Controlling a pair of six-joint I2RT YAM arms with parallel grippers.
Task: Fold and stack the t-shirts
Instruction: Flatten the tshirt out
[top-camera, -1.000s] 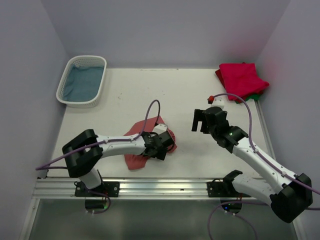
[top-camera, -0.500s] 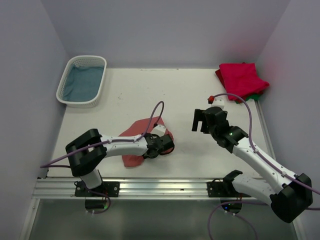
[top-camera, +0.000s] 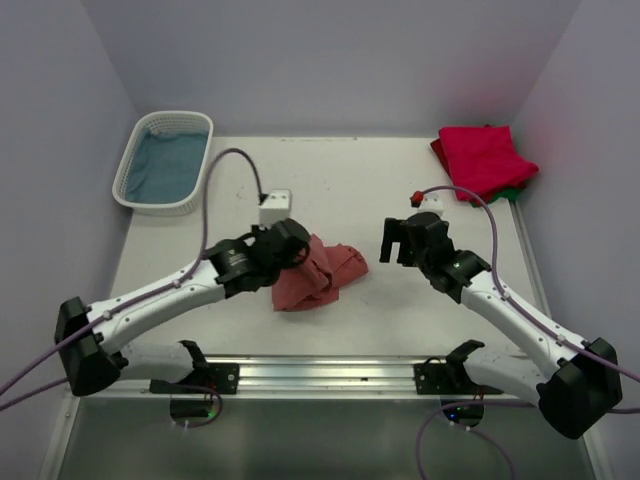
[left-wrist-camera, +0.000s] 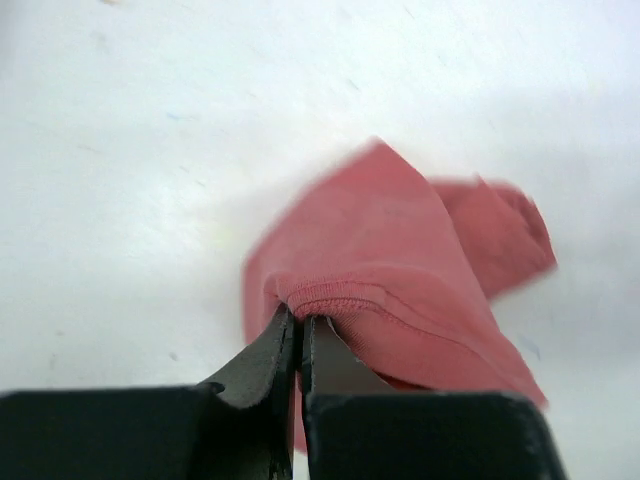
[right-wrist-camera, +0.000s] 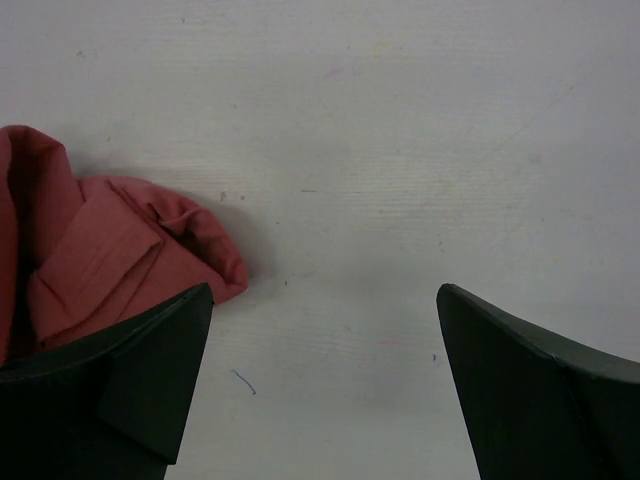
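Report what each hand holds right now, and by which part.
The left hand is shut on the salmon-red t-shirt, pinching its stitched hem edge. The right hand is open, holding nothing.

The white worktop (top-camera: 350, 180) carries a lattice basket (top-camera: 125, 186) at its far left, a bunched salmon-red t-shirt (top-camera: 325, 272) near the middle, and a folded crimson t-shirt (top-camera: 482, 155) atop a green t-shirt (top-camera: 514, 193) in the far right corner.

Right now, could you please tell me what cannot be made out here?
Top view: the green shirt lies mostly under the crimson shirt; its fold is hidden.
Top view: the blue cloth in the basket is too small to identify.
Right wrist view: the salmon-red shirt is cut off by the left edge.
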